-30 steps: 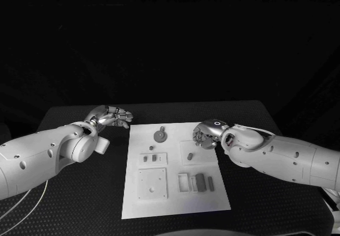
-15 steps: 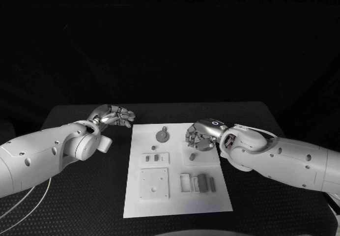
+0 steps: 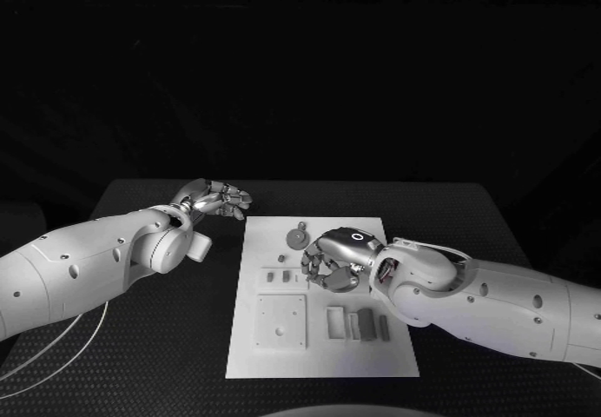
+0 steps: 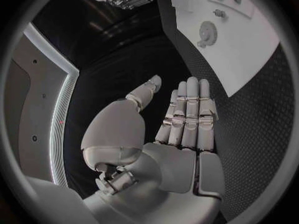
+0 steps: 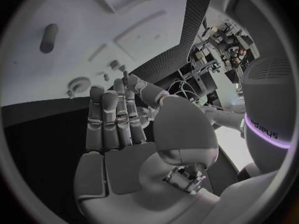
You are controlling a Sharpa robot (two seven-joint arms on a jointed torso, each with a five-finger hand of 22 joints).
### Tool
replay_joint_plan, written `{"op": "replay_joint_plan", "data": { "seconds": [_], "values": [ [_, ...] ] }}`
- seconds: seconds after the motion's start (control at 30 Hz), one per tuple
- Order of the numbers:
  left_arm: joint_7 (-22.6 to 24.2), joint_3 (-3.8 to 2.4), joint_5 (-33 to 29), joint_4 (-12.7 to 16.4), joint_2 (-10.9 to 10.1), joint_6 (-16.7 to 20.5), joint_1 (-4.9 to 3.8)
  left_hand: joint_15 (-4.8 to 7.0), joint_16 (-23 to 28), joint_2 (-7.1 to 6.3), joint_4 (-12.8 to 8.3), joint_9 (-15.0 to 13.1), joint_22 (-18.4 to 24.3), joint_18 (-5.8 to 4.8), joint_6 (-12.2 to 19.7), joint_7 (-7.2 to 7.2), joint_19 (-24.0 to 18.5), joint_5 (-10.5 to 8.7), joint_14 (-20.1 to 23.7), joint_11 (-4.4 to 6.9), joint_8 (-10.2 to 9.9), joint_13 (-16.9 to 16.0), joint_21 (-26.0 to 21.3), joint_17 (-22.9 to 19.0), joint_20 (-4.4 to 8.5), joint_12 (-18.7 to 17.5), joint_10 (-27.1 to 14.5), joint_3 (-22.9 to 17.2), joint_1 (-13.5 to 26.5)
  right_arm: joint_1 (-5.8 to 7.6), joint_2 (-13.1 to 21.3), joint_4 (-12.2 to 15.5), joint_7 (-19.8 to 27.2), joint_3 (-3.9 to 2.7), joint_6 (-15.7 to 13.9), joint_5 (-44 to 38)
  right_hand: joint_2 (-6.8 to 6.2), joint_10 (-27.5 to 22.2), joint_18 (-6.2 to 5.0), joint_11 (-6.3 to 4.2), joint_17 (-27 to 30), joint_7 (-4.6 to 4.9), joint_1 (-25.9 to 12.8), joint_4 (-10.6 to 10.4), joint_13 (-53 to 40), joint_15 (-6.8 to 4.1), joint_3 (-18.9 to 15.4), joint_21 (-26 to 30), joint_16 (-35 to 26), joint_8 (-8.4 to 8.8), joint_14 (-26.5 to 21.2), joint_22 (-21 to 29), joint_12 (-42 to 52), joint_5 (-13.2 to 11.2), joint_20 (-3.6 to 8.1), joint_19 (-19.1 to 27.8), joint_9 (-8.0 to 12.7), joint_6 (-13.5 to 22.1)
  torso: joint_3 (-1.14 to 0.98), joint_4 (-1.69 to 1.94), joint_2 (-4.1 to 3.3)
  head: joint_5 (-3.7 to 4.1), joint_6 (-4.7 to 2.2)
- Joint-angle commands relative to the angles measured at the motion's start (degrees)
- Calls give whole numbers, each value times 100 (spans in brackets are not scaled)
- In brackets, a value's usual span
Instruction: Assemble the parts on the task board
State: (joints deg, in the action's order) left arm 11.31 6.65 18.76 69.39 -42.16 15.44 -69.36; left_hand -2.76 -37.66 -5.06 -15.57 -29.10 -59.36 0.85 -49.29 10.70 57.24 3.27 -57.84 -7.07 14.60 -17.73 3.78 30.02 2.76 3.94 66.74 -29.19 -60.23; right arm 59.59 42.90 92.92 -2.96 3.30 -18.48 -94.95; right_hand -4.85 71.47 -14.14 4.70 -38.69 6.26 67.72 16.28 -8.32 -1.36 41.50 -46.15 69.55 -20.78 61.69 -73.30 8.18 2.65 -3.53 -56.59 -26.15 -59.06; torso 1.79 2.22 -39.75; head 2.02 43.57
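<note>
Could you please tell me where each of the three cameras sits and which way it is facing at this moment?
Head view: on the robot's head, looking down at the task board; both arms show.
Left wrist view: behind the left robot hand, partly open, beside the board.
Right wrist view: behind the right robot hand, partly open, over the board.
All three views share the gear-shaped part.

A: Illumination status?
B: Dim overall; background black. The task board point(image 3: 323, 304) reflects brightest, without glare.
A: Distortion?
B: Wrist views: fisheye circle, straight edges bend, dark vignette at rim.
</note>
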Motion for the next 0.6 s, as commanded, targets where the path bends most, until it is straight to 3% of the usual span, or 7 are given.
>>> {"op": "replay_joint_plan", "data": {
  "seconds": [0.03,0.13,0.27,0.4,0.57,0.6],
  "values": [
    [94,-5,-112,-26,43,100,-8,-5,39,-18,12,4,7,-7,30,-2,30,-22,-28,20,27,6,22,9,-3,18,13,36,26,-18,-105,-12,161,86,121,-447,8,34,-86,-2,1,18,-65,5,9,-26,35,-34,-20,-26,0,-4,-19,22,2,-36,-3,6,12,-11,23,-58,23],
    [93,-5,-126,-67,78,115,-8,-6,47,-20,13,4,10,-9,27,-3,27,-22,-25,21,31,5,19,16,-4,18,17,37,26,-101,-186,-47,174,140,133,-665,9,34,-86,-2,1,19,-64,6,10,-26,36,-33,-21,-26,0,-4,-21,23,2,-36,-3,7,21,-10,34,-118,42],
    [97,-5,-134,-89,105,123,-8,-8,55,-21,15,4,14,-12,25,-5,22,-22,-22,23,34,5,16,24,-5,19,21,37,27,-188,-329,-98,198,175,205,-1006,6,35,-86,-2,1,19,-65,8,11,-26,36,-32,-23,-26,1,-4,-22,22,3,-37,-3,8,24,-7,31,-136,59],
    [102,-5,-141,-101,131,125,-8,-9,59,-22,17,4,17,-13,25,-5,20,-22,-21,23,35,5,15,28,-5,18,22,37,28,-219,-442,-161,219,246,231,-1107,3,36,-86,-2,0,19,-64,10,11,-26,36,-31,-24,-26,2,-4,-23,23,4,-37,-3,8,19,1,21,-188,92],
    [105,-5,-145,-105,150,121,-8,-9,63,-22,18,4,18,-14,26,-5,19,-22,-20,23,36,5,14,32,-6,18,22,37,28,-277,-571,-240,220,285,255,-1213,2,37,-86,-2,0,18,-63,12,12,-26,36,-31,-24,-26,3,-4,-24,23,4,-38,-3,7,16,-4,16,-249,105],
    [105,-5,-145,-104,150,117,-8,-9,64,-22,18,4,19,-14,26,-5,19,-22,-20,23,36,5,14,33,-6,18,22,37,28,-280,-591,-258,215,289,259,-1243,1,37,-86,-2,0,18,-63,12,12,-26,36,-31,-24,-26,3,-4,-24,22,4,-39,-3,7,16,-5,16,-295,115]
  ]
}}
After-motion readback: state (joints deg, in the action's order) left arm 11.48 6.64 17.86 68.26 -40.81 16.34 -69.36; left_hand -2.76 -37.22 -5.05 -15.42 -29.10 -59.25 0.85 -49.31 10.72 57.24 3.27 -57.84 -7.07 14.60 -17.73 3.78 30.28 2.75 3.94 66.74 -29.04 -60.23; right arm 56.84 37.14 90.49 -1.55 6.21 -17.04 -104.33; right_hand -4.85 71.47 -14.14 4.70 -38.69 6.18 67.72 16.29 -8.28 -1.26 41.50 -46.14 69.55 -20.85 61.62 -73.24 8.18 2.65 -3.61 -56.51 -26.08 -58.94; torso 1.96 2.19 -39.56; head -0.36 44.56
